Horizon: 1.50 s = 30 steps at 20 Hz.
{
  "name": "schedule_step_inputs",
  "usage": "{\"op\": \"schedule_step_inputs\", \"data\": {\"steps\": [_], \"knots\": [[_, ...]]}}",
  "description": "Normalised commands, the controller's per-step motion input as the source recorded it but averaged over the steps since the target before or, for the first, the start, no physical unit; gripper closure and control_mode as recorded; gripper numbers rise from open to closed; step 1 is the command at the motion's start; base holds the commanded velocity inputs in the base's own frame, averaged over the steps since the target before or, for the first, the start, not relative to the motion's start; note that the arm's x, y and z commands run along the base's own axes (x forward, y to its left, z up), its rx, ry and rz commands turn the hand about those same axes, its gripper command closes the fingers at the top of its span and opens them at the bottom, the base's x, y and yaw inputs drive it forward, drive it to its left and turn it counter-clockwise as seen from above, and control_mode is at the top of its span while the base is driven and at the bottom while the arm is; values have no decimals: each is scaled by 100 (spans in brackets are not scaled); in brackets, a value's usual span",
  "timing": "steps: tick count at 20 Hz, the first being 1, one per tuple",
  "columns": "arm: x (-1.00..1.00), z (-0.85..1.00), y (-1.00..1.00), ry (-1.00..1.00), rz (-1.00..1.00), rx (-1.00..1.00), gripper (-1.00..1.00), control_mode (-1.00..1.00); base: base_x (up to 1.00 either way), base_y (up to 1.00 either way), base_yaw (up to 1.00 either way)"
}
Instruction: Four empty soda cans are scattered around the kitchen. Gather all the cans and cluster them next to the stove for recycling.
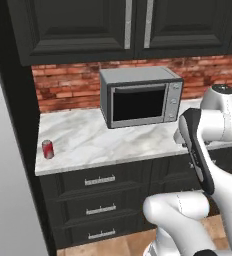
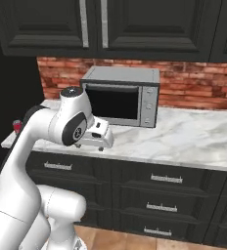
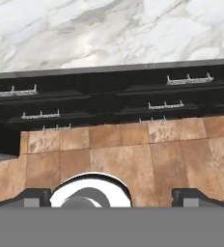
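A: What stands farthest left on the counter?

B: A red soda can (image 1: 48, 149), upright with a silver top, near the left end of the white marble counter (image 1: 93, 137) and close to its front edge. From the right base camera nearly all of it (image 2: 17, 126) shows just left of the arm.

A: And moving right from there?

B: Bare marble, then a grey microwave (image 1: 140, 96) set back against the red brick wall (image 1: 68, 85), door shut, with its small control panel on the right side. The can is well apart from it. Black panelled upper cabinets (image 1: 88, 25) hang above, and black drawers (image 1: 100, 200) with silver handles run below the counter.

A: Where's the arm?

B: It rises white with dark joints on the right of the left base view, folded over in front of the counter edge, to the right of the microwave. In the right base view the hand hangs over the counter's front edge, below the microwave's left corner.

A: The gripper?

B: In the hand view the gripper (image 3: 112, 198) looks down over the counter lip, the drawer fronts and the terracotta tile floor (image 3: 133, 154). The two dark fingertips (image 3: 34, 197) sit far apart at the bottom corners, spread wide with nothing between them.

A: So the can is untouched?

B: Yes, it stands alone, well to the left of the hand.
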Motion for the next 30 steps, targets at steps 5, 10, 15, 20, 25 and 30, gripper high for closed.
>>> {"op": "schedule_step_inputs", "data": {"steps": [5,10,15,20,25,30], "knots": [[0,0,0,0,0,0,-100,100,70,-2,0],[0,0,0,0,0,0,-100,100,57,-4,0],[0,0,0,0,0,0,-100,100,30,-3,1],[2,-6,5,0,6,0,-100,-100,10,0,3],[6,-4,69,0,34,0,-100,-100,0,0,0],[0,0,68,0,43,0,-100,-100,0,0,0]]}}
